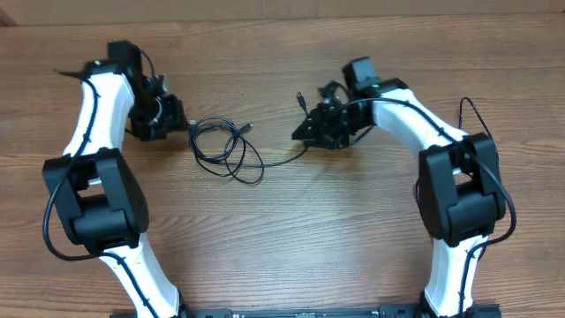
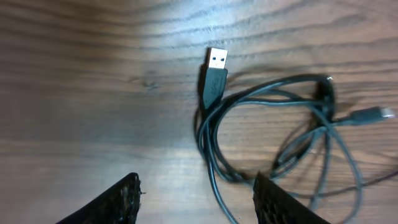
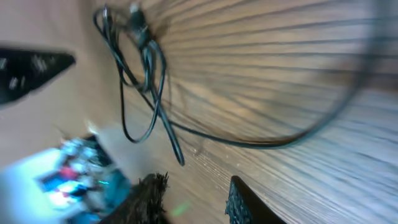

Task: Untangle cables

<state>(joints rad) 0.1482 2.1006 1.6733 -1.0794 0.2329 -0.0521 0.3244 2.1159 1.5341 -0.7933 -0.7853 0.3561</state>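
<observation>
From here the thin black cables (image 1: 216,141) lie in loose, overlapping loops on the brown wood-grain table (image 1: 291,230), between the two grippers and closer to the left one. The white-and-black left arm (image 1: 97,115) comes up from the near edge, folds at its bulky black elbow and runs out along the left side. Its wrist turns inward, so the left gripper (image 1: 181,124) points at the loops from just beside them. In its wrist view the jaws stand well apart with only bare wood and a strand of cord between them. A silver-tipped flat USB plug (image 2: 214,65) lies ahead, and a smaller connector (image 2: 373,115) sits off to the side of the same tangle. The right arm (image 1: 415,124) mirrors it, elbow high on the right and forearm reaching in. The right gripper (image 1: 305,132) is aimed leftward at the cords. One long strand (image 1: 278,162) trails from the loops up to it, and a small black plug end (image 1: 300,95) pokes out just beyond it. Its wrist picture is blurred: the fingers (image 3: 242,202) show a modest gap, but I cannot tell whether they pinch that strand.
</observation>
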